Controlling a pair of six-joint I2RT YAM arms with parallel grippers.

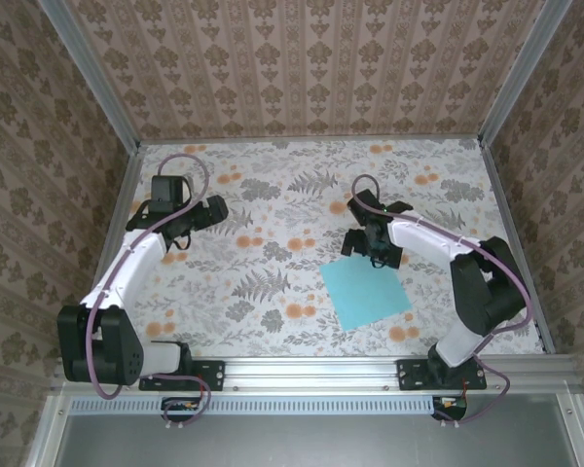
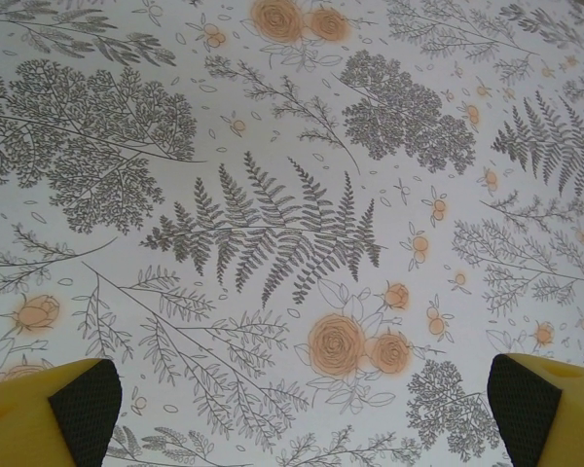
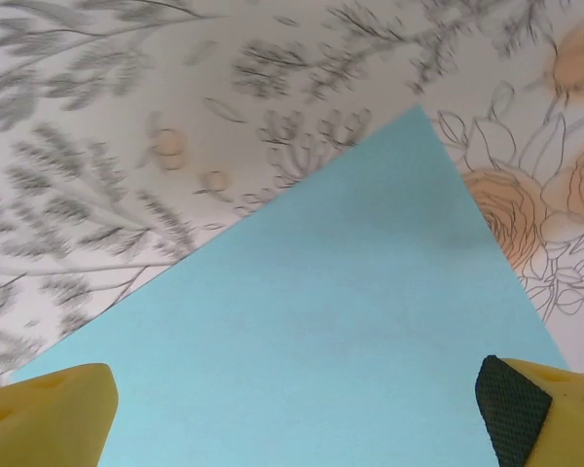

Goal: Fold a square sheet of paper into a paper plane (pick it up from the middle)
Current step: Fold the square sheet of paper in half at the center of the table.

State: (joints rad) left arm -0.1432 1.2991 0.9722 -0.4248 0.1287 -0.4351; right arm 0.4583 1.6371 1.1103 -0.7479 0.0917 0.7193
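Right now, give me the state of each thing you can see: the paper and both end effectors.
square sheet of paper: unfolded, lying flat on the table, not held.
left end effector: open, empty, over bare floral table away from the sheet.
right end effector: open, fingers spread wide over the sheet, gripping nothing.
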